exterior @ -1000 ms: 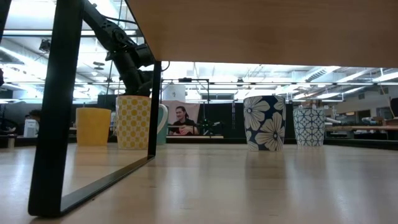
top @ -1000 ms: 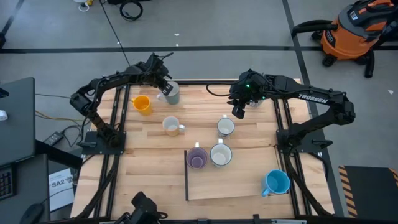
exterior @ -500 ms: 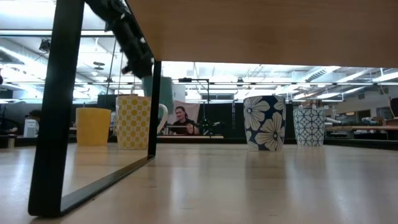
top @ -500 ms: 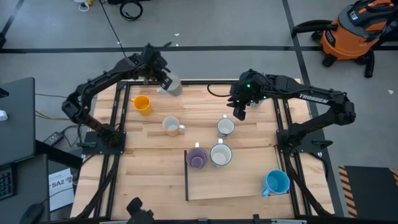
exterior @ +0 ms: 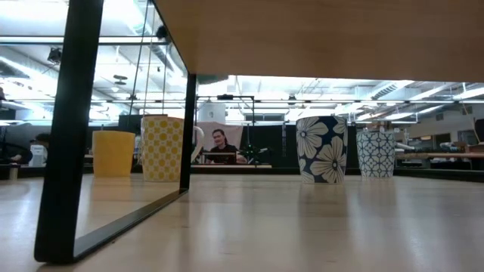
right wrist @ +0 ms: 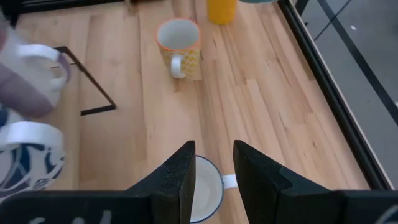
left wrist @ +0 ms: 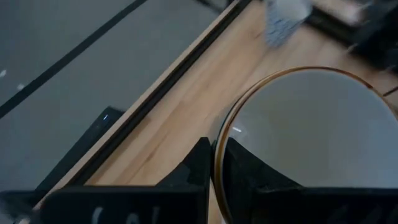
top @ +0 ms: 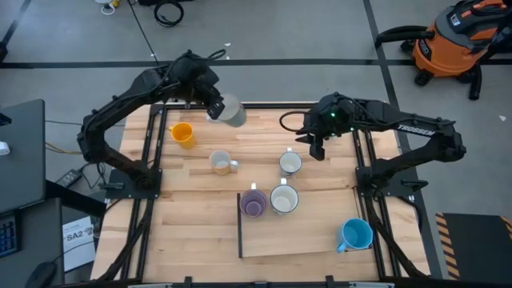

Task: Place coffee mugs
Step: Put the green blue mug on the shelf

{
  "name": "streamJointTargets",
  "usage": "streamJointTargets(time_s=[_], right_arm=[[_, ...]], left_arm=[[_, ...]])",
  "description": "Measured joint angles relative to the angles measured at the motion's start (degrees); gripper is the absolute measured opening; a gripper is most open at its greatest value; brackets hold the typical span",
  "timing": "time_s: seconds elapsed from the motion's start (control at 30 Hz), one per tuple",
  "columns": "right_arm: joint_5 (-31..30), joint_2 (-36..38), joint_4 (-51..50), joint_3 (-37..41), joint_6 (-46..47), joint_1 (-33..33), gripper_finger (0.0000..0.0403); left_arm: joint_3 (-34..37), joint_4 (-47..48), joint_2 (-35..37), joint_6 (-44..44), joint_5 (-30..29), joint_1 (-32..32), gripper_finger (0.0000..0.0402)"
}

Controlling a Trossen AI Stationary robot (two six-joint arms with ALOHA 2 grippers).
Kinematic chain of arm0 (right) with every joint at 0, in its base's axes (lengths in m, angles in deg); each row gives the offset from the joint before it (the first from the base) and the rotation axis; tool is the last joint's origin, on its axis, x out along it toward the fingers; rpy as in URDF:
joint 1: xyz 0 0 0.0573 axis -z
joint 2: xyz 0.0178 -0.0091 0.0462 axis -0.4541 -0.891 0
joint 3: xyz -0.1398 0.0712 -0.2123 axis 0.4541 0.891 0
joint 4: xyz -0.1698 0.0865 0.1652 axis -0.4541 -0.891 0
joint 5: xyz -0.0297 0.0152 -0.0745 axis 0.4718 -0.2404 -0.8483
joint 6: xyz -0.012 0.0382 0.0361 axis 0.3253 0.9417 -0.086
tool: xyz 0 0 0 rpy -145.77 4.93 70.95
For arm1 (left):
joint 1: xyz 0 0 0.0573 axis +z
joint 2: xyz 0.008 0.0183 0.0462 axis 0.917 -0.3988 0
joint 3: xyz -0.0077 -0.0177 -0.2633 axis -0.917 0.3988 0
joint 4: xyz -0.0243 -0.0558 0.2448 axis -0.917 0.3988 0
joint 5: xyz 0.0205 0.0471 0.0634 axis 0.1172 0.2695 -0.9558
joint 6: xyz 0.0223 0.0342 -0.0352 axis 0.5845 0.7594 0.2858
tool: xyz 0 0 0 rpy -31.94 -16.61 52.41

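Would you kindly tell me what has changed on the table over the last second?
The left gripper, shut on the grey mug, has lifted it off the table's far edge and tilted it. The right gripper shifted slightly, fingers open above the white mug. The other mugs stayed put.

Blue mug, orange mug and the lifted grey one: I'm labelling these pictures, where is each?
blue mug (top: 356,234): high view, pale inside.
orange mug (top: 182,133): high view, its open top.
grey mug (top: 234,112): high view, its side wall, pinched by the left gripper (top: 216,110).
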Motion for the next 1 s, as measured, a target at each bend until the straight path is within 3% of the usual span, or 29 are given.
streamJointTargets(time_s=[0.3, 0.57, 0.73, 1.0], right_arm=[[-0.09, 0.38, -0.04, 0.00, -0.89, -3.03, 0.0115], [-0.20, 0.38, -2.19, 0.00, -2.10, -4.31, 0.0115], [-3.24, 0.38, -2.25, 0.00, -2.21, -4.68, 0.0115], [-4.50, 0.38, -2.25, 0.00, -2.20, -4.73, 0.0115]], left_arm=[[-7.33, 2.89, 0.04, -11.47, 0.14, -12.47, 0.0030], [-7.87, 3.77, 0.00, -24.35, -0.02, -25.51, 0.0030], [-7.87, 3.42, -0.02, -32.53, 0.08, -33.09, 0.0030], [-7.87, 3.17, -0.08, -42.63, -5.68, -43.98, 0.0030]])
